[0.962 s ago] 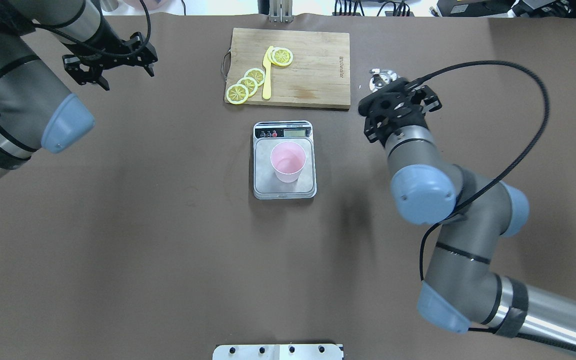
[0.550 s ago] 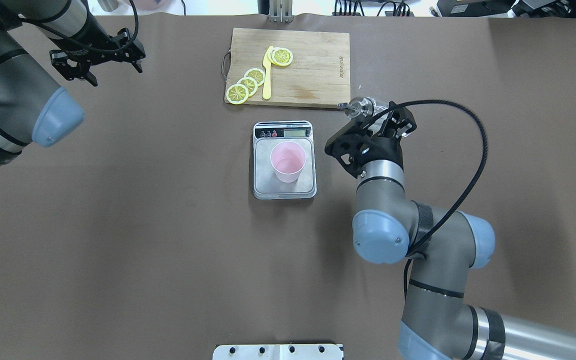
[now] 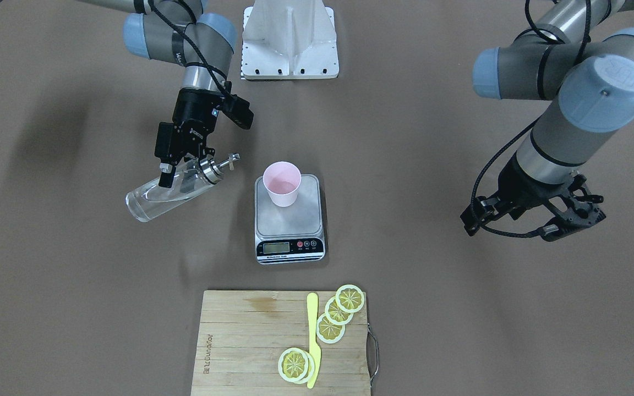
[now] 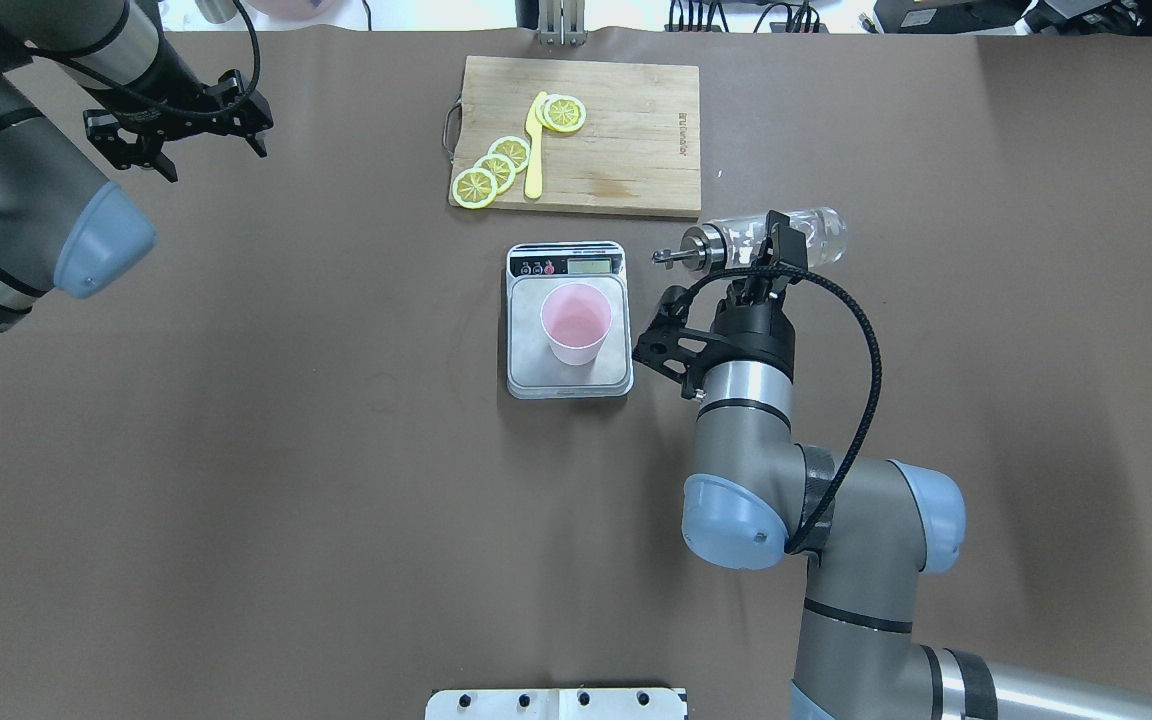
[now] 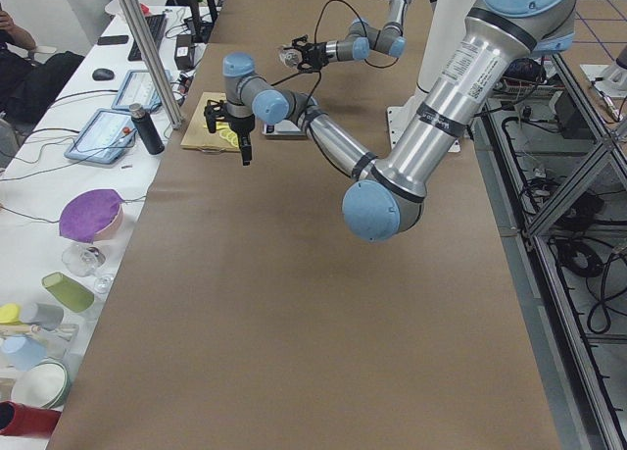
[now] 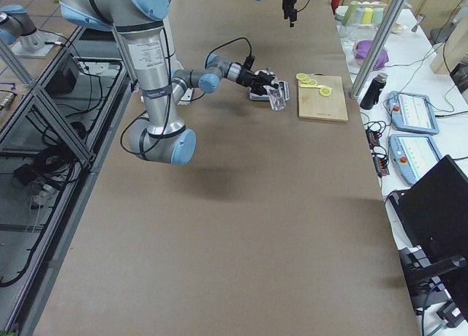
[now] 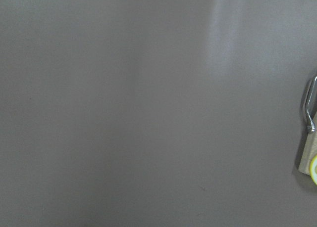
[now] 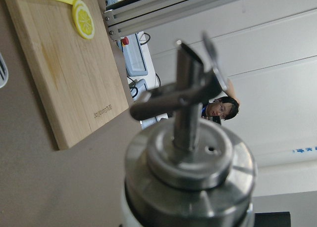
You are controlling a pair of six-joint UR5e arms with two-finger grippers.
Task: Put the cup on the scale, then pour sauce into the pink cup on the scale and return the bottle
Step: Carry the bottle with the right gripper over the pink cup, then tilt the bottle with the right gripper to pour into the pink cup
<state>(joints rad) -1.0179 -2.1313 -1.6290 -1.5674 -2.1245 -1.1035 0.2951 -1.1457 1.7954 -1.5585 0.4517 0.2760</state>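
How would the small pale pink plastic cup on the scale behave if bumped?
The small pale pink plastic cup looks empty and thin-walled, so probably very light and easily shoved. It tapers to a narrow base, so a knock near the rim might tip it. The silver-grey scale platform under it looks smooth, so it could slide.

We're over the brown counter (image 4: 236, 450), one matte sheet across the whole top. At its centre the scale (image 4: 526, 340) sits flat on the surface, display end facing away from the robot. Just beyond it, with a narrow strip of brown between, the wooden cutting board (image 4: 626, 150) lies flat, metal handle at its left end. At the robot's edge we see a white base plate (image 4: 556, 703).
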